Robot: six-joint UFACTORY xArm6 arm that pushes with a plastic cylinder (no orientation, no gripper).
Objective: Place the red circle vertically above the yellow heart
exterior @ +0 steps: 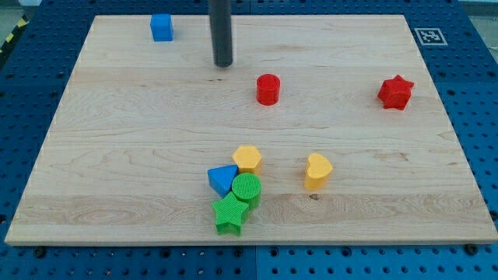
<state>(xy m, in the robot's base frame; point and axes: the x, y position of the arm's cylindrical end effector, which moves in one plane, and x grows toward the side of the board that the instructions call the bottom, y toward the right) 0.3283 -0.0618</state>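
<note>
Resting on the wooden bench (117, 155), my tip (223, 64) sits toward the view's top, up and to the view's left of the red circle (268, 89), near it but clearly apart. There are no jaws on this arm, only the straight dark rod, so nothing is clenched or released, and the tip touches no block.

Taking the red circle as the landmark: the yellow heart (317, 171) lies well below it toward the view's bottom and somewhat to the view's right, so the circle is not directly over the heart but offset to the view's left. The red star (395, 92) stands far to the circle's right, at about the same height in the view. The blue cube (162, 27) sits up and to the circle's left, near the bench's top edge, beyond the tip.

Below the circle, slightly to the view's left, four blocks huddle together: a yellow hexagon-like block (247, 159) uppermost, a blue triangle (222, 180) just below and left of it, a green circle (247, 189) touching both, and a green star (229, 215) lowest, pressed against the green circle.
</note>
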